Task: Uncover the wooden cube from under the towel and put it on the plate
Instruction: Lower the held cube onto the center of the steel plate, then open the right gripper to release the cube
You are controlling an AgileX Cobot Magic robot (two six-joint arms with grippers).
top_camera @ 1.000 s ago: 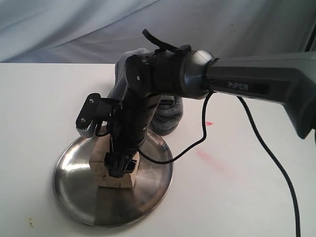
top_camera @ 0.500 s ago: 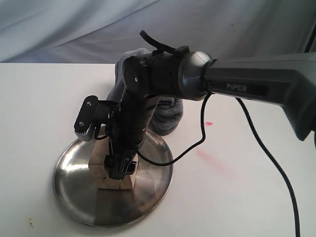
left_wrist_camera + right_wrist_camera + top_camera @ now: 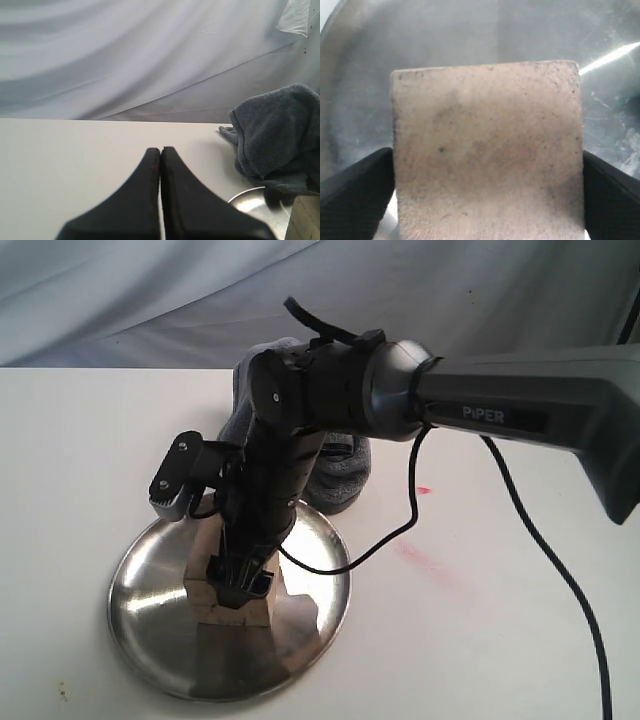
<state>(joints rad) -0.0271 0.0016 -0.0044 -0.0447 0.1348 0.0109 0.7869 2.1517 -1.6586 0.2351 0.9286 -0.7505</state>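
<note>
Plate [image 3: 150,640]: set on the white table [image 3: 80,440], nearest in the exterior view. Wooden cube [image 3: 215,608]: laid flat at the middle of the plate, one broad face turned up; no long axis can be made out. Right gripper [image 3: 238,580]: pointed straight down over the plate's middle, its fingers [image 3: 355,185] set wide, one against each side of the cube; whether the cube is clamped cannot be told. Right arm: stretched level above the plate, wrist bent down. Towel [image 3: 340,470]: bunched just beyond the plate's far rim. Left gripper [image 3: 160,150]: held well above the table and level near the plate, closed on nothing.
</note>
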